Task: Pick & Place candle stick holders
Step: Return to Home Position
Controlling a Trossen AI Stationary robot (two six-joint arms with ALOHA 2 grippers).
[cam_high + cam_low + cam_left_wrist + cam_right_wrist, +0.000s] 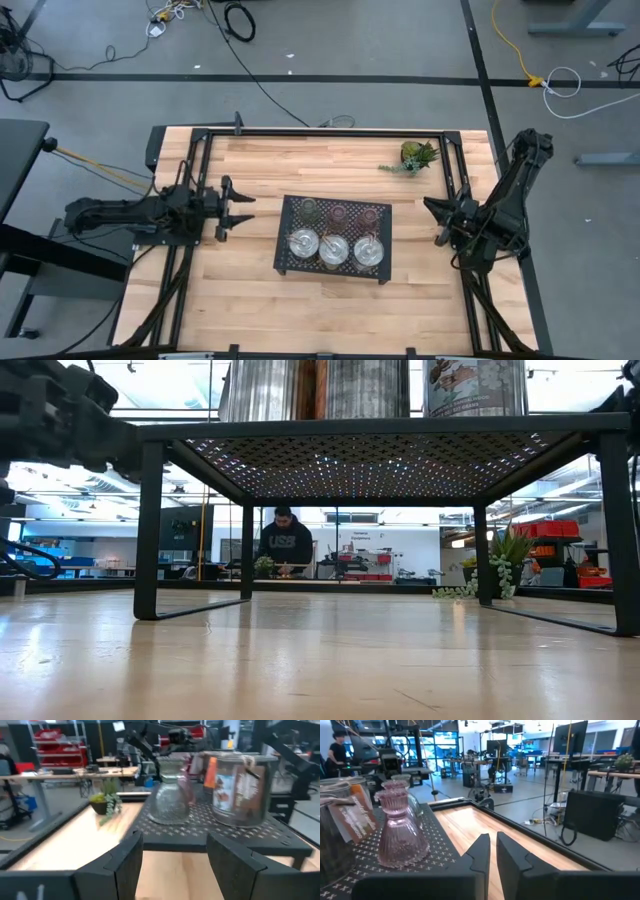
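Six candle stick holders stand on their bases on the black perforated tray [335, 262] at the table's middle. Three shiny silver ones [333, 250] form the near row. One olive-green [309, 208] and two pink ones [338, 213] form the far row. My left gripper [238, 210] is open and empty, left of the tray; its wrist view shows a glassy holder [170, 795] and a labelled silver one [240, 790] ahead. My right gripper [436, 220] is shut and empty, right of the tray, with a pink holder [397, 827] near it.
A small green leafy plant [415, 156] stands at the table's far right. A black frame [330, 133] runs around the tabletop. The tray stands raised on legs [150, 530]. A person [285, 540] sits in the room beyond the table.
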